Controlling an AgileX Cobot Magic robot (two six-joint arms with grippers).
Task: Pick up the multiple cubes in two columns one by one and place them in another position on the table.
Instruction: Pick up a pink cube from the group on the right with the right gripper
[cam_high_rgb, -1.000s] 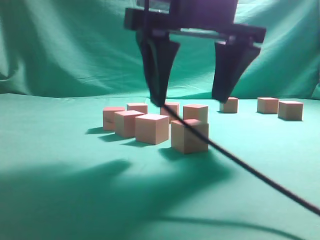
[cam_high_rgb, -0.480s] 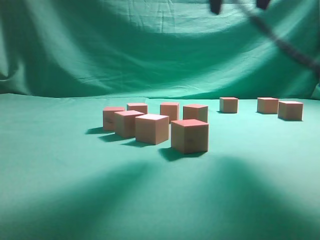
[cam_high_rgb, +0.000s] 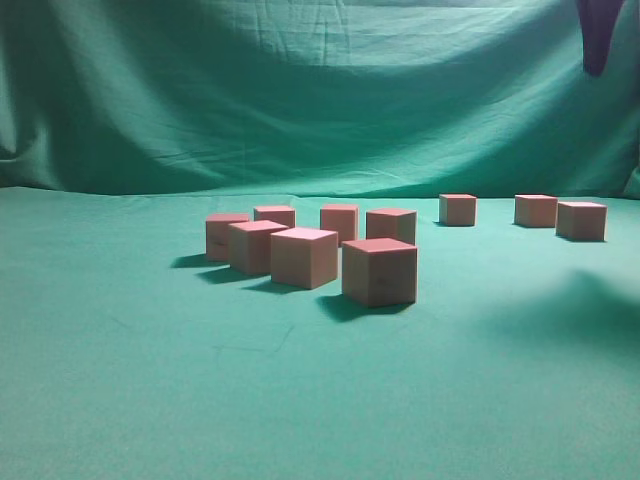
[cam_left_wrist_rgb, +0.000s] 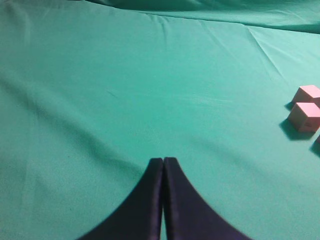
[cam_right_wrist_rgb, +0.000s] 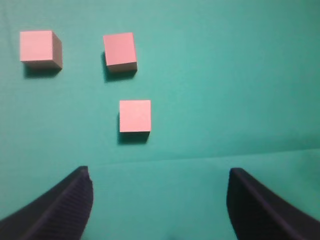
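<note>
Pinkish-tan cubes, ten in all. Seven remain in the two-column cluster (cam_high_rgb: 310, 250) about mid-table, nearest member (cam_high_rgb: 379, 271) foremost; three relocated cubes (cam_high_rgb: 535, 213) stand apart in a loose row toward the far right edge, also shown from above in the right wrist view (cam_right_wrist_rgb: 135, 116). Green cloth (cam_high_rgb: 150, 380) covers the table and rises as backdrop. Right gripper (cam_right_wrist_rgb: 159, 200): jaws spread wide, nothing between them, hanging high above the placed group; only a dark tip (cam_high_rgb: 597, 35) shows at the exterior view's top right corner. Left gripper (cam_left_wrist_rgb: 163, 167): fingers pressed together, empty, over bare cloth near the left edge, two cubes (cam_left_wrist_rgb: 305, 106) at its right margin. Handling advice: return over the cluster, centre one outer cube between the fingers, descend square to its faces, avoid nudging neighbours.
</note>
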